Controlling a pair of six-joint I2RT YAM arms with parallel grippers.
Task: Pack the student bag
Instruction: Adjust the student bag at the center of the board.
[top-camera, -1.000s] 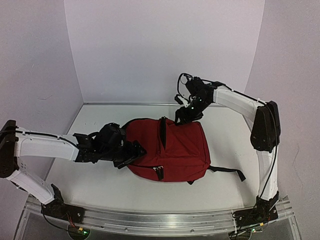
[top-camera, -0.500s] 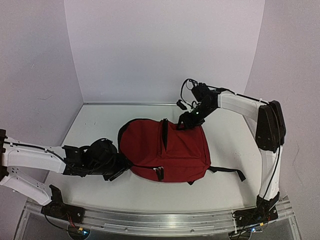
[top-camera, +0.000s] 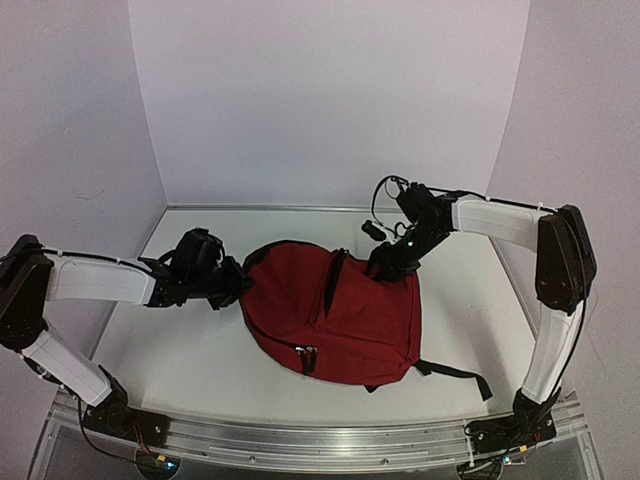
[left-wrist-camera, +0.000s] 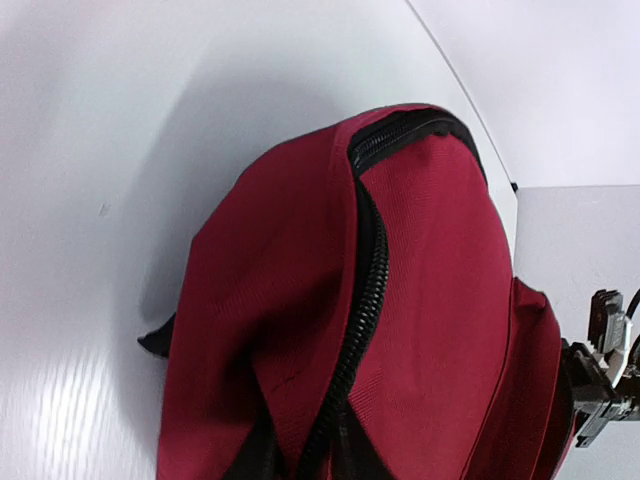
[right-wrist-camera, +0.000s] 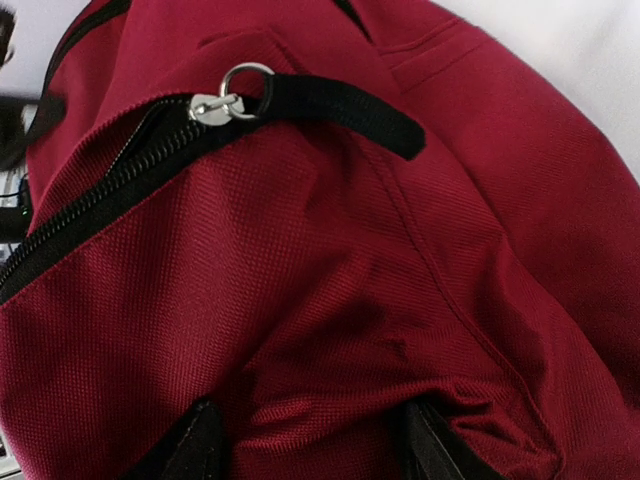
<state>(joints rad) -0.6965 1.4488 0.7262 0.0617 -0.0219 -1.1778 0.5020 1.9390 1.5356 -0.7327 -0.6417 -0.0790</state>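
Since a second ago the student bag (top-camera: 340, 320) has turned on the worktop (top-camera: 180, 350), and your left arm (top-camera: 100, 283) has swung up to its left end. Left claw (top-camera: 232, 283) now pinches the seam at the main zip (left-wrist-camera: 372, 280); right claw (top-camera: 385, 262) holds a fabric fold at the far corner. The zip looks closed and nothing waits outside, so whether packing is finished or unbegun, I cannot tell.

No text, label, brand mark or number can be read in any view. The student bag (top-camera: 350, 310) shows only plain dark red fabric, black zips and a bare metal zip ring, none with legible markings.
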